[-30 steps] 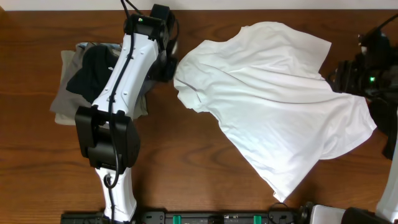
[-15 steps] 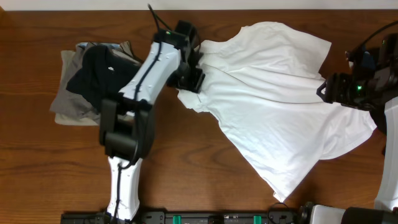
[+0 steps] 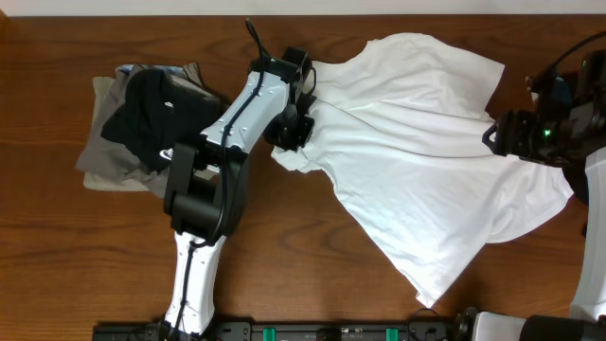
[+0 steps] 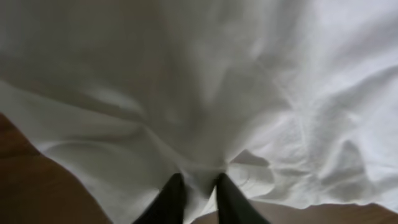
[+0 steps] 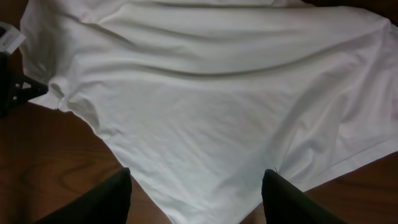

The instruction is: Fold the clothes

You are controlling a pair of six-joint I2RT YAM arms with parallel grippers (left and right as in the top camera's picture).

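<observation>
Left pincer (image 4: 199, 182) has swung over, pinching rumpled white T-shirt (image 3: 426, 161).

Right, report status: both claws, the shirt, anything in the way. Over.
Left claw shut on white T-shirt, left edge. Right claw open over its right side. Shirt spread, unfolded. Pile of dark clothes sits apart, leftward.

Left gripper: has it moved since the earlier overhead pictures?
Yes: the left gripper moved right, away from the stacked dark and grey clothes, onto the left edge of the large white fabric T-shirt.
</observation>
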